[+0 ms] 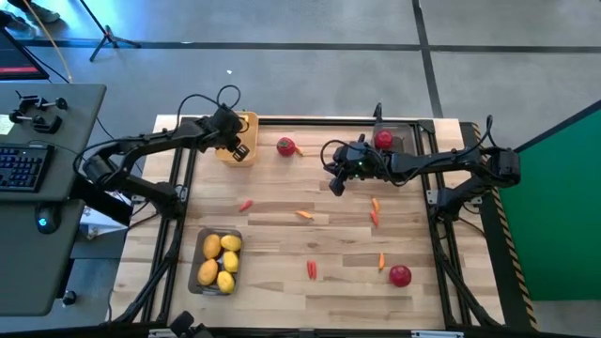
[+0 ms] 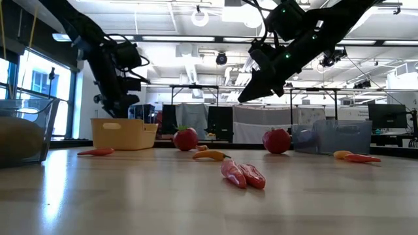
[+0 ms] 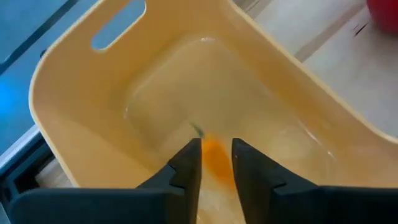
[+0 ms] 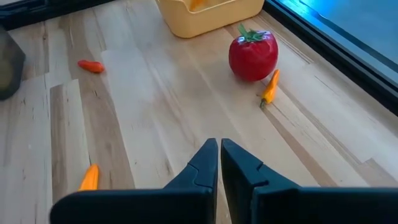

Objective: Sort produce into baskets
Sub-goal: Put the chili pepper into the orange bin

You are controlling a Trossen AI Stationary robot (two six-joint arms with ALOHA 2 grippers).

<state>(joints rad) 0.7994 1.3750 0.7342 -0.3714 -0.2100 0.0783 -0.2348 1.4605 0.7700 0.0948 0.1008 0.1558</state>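
Observation:
The yellow-orange basket [image 1: 237,141] stands at the far left of the table. My left gripper [image 3: 216,155] hangs over its inside with an orange chili pepper below its fingertips. My right gripper [image 4: 219,149] is shut and empty above the table's far middle [image 1: 336,184]. A red fruit [image 4: 253,55] with a chili pepper [image 4: 269,90] beside it lies between the two grippers. Several lemons [image 1: 220,261] lie in a dark tray [image 1: 201,235] at the near left. A second red fruit [image 1: 383,139] lies by another dark tray [image 1: 406,141] at the far right; a third [image 1: 400,275] lies near right. My left gripper is opening and has let the chili pepper go, coming from above and pointing down into the basket. The pepper lies loose in the basket, below the fingers.
Loose chili peppers lie on the wood: one [image 1: 245,205] left of centre, one [image 1: 303,215] at centre, two [image 1: 375,210] right of centre, three [image 1: 312,270] [image 1: 381,261] nearer the front. A desk with a keyboard [image 1: 21,167] stands left of the table.

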